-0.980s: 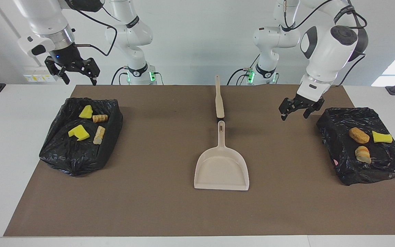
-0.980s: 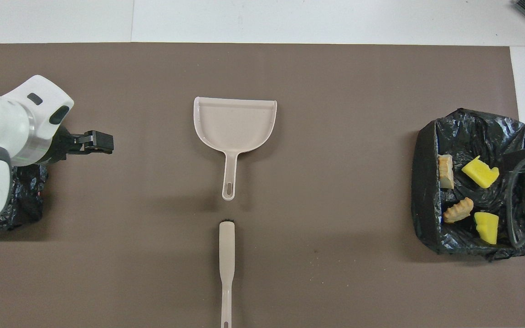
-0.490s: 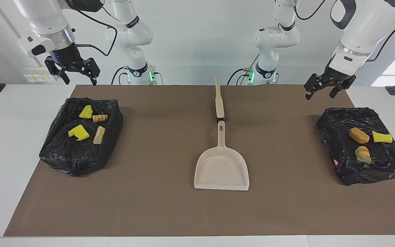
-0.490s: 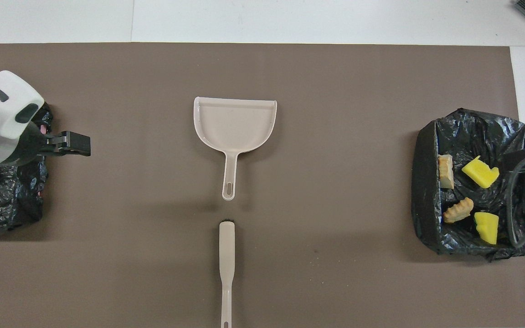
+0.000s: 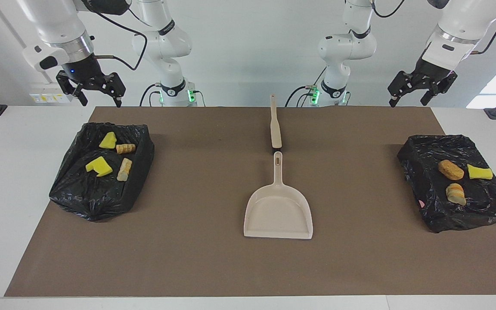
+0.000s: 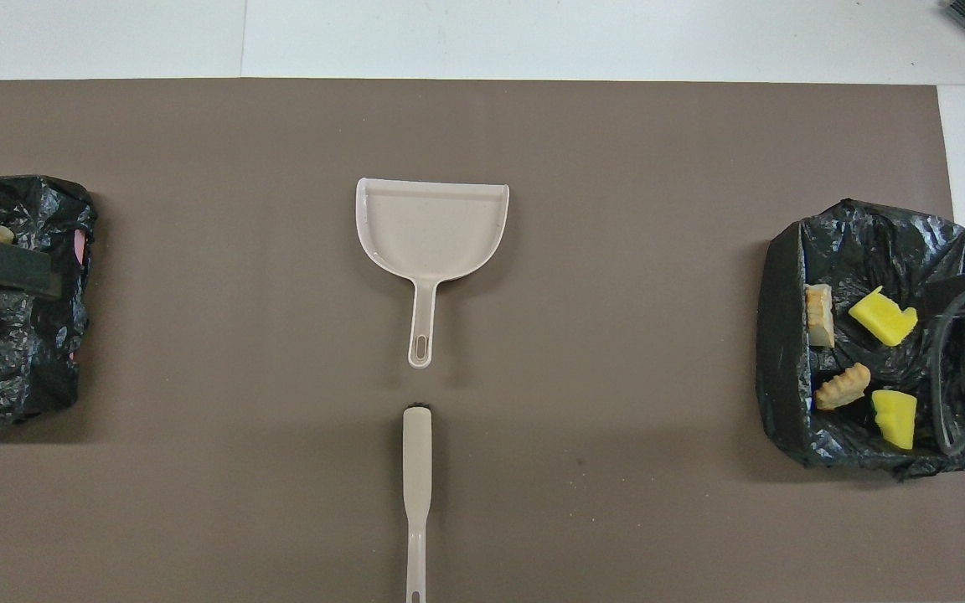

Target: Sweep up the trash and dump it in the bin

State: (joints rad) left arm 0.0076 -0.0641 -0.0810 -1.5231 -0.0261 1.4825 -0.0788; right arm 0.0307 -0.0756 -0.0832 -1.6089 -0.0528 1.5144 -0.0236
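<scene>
Either side of the dustpan [image 5: 278,211], trash [image 5: 110,157] already sits in both bag-lined bins [image 5: 459,206]. Looks light; foam squashy, crusty lumps probably crumbly: better swept than pinched. Left gripper [image 5: 420,88] and right gripper [image 5: 91,88] raised, jaws open, empty.

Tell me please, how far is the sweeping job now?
Done, it seems: all seven scraps lie in the two bag-lined bins, four in one, three in the other. In hand: nothing; the left gripper and right gripper hang open. The empty dustpan and brush lie on the mat. Nothing seems left.
</scene>
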